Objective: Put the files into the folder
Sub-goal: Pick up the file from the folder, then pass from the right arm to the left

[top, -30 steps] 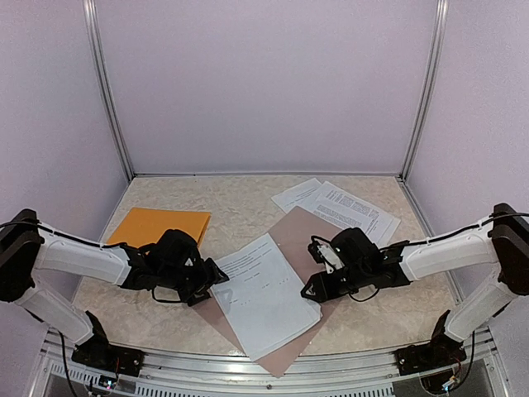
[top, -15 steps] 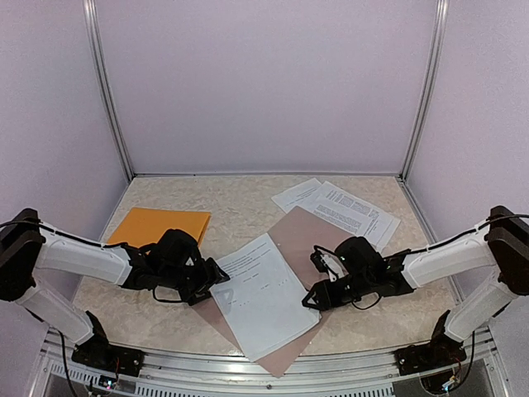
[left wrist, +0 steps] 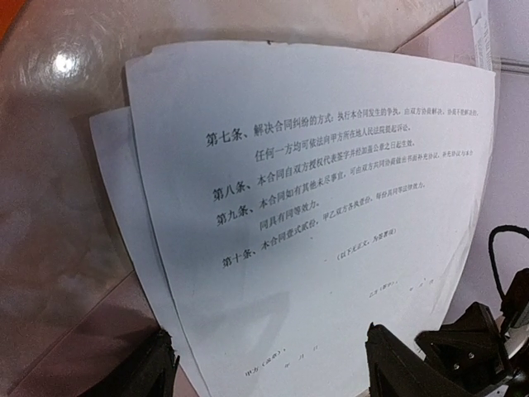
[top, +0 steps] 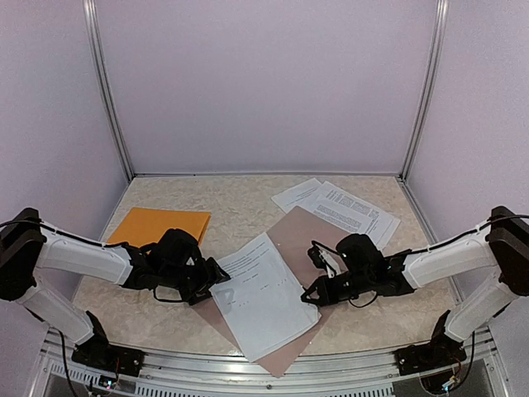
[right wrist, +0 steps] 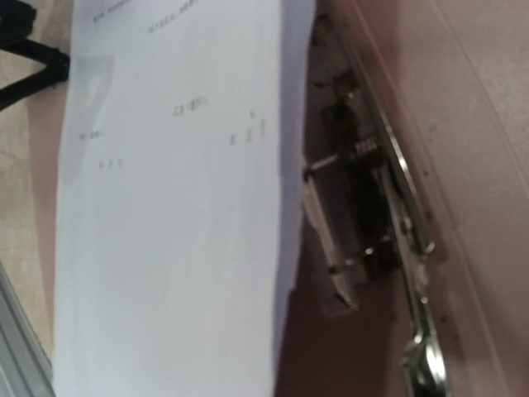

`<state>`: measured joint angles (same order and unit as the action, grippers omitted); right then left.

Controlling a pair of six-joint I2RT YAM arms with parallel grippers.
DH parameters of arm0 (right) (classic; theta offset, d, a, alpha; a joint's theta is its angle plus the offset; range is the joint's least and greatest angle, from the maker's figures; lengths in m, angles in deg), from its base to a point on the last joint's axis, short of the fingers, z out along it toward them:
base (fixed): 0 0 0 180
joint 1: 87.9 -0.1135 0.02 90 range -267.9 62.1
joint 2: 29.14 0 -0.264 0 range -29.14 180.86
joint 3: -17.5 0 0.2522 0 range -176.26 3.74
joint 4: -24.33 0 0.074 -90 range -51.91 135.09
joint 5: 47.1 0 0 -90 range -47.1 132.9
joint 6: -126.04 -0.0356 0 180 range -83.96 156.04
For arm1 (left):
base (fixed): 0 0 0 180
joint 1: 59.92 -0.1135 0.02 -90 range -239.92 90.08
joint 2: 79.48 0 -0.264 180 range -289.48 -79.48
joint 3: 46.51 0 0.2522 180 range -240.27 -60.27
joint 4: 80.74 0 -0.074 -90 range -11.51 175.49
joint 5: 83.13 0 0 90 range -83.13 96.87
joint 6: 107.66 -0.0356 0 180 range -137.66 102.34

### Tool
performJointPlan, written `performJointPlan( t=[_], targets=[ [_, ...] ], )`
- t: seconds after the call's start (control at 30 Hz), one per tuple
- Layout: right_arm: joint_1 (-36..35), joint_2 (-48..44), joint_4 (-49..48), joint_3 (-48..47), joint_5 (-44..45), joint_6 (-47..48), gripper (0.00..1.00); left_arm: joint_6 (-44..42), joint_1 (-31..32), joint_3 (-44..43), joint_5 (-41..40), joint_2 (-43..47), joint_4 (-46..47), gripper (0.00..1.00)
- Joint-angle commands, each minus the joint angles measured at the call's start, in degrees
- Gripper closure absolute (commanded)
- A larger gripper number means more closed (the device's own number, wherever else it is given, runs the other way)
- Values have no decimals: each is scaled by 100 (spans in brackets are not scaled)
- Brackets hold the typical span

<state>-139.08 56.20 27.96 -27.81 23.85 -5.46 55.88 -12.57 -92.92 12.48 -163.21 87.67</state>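
**Inspector:** Surface and main items?

**Assistant:** Marbled table (top: pixel 240 198). A pink folder (top: pixel 302 236) lies open at centre frame. The files (top: pixel 264 294) lie across it at lower centre, with one corner over bare table. More sheets (top: pixel 347 207) at upper right, orange cover (top: pixel 161 225) at left.

**Inspector:** Grippers?

**Assistant:** Left gripper (top: pixel 217 277): jaws wide, straddling the files' left edge. Right gripper (top: pixel 312 294): jaws closed, at the files' right edge beside the folder's clip (right wrist: pixel 364 223).
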Motion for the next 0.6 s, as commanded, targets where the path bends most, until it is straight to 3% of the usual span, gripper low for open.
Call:
performJointPlan(
  t=[0.0, 0.33, 0.57],
  targets=[
    [23, -268, 44, -62, 98, 8, 100, -102, -4, -9, -44, 100, -94, 24],
    [37, -814, 54, -316, 626, -281, 100, -172, -446, 266, 399, 414, 308, 22],
    [35, -870, -512, -255, 453, -1025, 100, 51, -543, 211, 1131, -284, 1184, 22]
  ],
)
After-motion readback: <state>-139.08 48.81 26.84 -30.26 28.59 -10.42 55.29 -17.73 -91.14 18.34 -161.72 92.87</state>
